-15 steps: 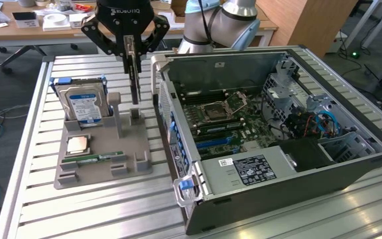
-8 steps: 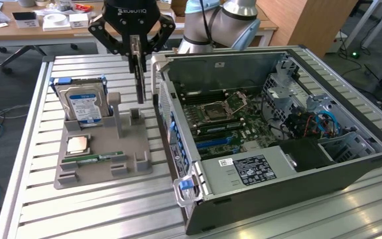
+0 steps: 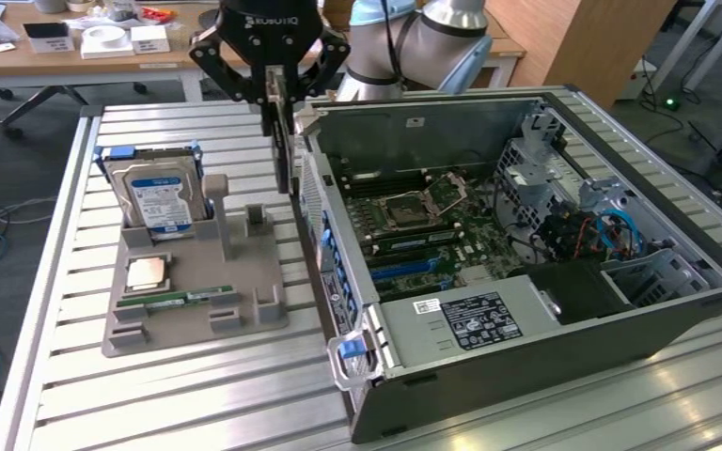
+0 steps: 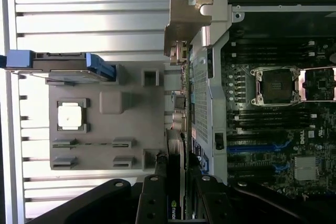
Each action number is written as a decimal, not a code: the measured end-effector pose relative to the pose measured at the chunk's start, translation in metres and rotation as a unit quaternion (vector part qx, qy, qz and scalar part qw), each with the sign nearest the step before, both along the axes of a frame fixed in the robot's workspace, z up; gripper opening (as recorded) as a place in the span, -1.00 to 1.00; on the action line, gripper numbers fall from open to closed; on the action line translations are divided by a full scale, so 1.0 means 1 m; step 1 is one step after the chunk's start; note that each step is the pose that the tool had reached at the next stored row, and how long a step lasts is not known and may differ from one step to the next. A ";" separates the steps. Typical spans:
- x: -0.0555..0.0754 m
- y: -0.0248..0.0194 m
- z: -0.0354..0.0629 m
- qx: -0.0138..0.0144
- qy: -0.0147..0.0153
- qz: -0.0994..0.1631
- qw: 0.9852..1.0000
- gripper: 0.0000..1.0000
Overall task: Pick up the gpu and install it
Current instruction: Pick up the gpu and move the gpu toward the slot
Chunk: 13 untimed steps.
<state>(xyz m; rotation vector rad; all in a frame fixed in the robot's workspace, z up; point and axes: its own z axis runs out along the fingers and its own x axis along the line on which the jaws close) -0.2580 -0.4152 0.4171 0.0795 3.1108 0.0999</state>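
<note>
One gpu (image 3: 283,150), a thin dark circuit card with a metal end bracket, hangs pinched in the black two-fingered gripper (image 3: 281,89).

Clamped by its upper end, the card hangs on edge toward the far edge of the slatted aluminium table (image 3: 173,404), over the gap between the grey moulded holder (image 3: 255,310) and the open black computer case (image 3: 562,329). It looks light and stiff but fragile, best held by the flat board faces or the bracket, away from the contact edge. By count: one holder, carrying one silver hard drive with a blue-white label (image 3: 161,199) standing upright, one square processor chip (image 3: 148,272) lying flat and one narrow green memory stick (image 3: 192,297) standing on its long edge; one case, lid off.
</note>
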 end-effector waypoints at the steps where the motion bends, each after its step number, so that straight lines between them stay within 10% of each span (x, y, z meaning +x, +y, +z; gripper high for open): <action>1: 0.002 0.0001 0.0000 0.000 0.000 0.000 1.000 -0.48; 13: 0.036 0.0006 0.0000 0.002 0.000 0.000 1.000 -0.48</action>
